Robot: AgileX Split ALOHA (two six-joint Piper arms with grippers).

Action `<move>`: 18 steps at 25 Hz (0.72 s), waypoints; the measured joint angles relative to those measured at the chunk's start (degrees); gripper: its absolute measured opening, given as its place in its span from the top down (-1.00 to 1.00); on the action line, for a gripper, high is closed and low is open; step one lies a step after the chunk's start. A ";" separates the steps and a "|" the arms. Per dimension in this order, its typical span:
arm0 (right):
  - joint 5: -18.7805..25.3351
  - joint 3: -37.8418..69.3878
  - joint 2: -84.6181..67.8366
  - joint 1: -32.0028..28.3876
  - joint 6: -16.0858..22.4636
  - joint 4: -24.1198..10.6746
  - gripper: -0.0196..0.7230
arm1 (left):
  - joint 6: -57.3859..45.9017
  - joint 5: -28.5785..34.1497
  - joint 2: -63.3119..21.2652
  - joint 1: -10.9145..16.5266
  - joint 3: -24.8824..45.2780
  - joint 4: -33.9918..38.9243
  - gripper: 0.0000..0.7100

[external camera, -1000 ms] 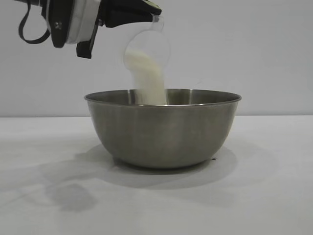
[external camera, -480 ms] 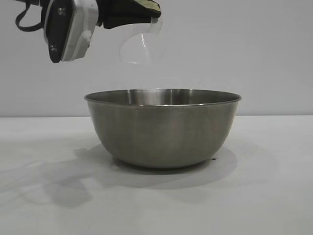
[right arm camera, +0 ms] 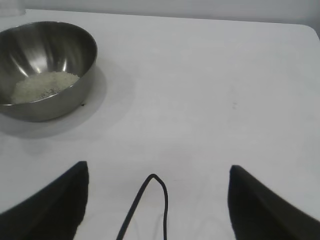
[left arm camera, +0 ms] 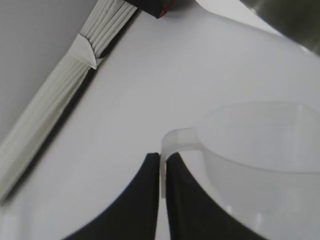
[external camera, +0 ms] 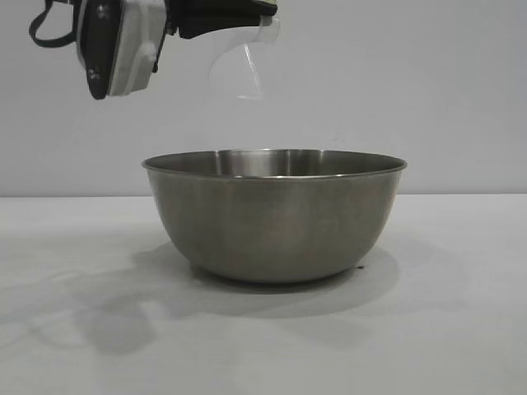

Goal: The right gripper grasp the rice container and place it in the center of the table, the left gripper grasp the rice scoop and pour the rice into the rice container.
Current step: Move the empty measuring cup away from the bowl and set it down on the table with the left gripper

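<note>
Right wrist view: rice [right arm camera: 44, 85] inside rice container [right arm camera: 75, 47].

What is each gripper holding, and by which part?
The left gripper pinches the scoop by its side handle. The right gripper holds nothing.

My left gripper [left arm camera: 161, 172], black claw with two pointed fingers, high up, level, fingers pinched together. My right gripper [right arm camera: 157, 200], matching black claw, pitched downward, fingers spread wide, nothing between them.
</note>
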 joint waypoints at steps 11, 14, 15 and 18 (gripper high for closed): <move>0.00 0.00 0.00 0.00 0.00 0.00 -0.39 | -47.96 -3.83 0.00 -0.04 0.00 -13.61 1.00; 0.00 0.00 0.00 0.00 0.00 0.00 -0.39 | -62.63 -5.08 0.00 -0.04 0.00 -21.97 1.00; 0.00 0.00 0.00 0.00 0.00 0.00 -0.39 | -66.71 -5.08 0.00 -0.04 0.00 -25.04 1.00; 0.00 0.00 0.00 0.00 0.00 0.00 -0.39 | -76.75 -5.08 0.00 -0.04 0.00 -34.95 1.00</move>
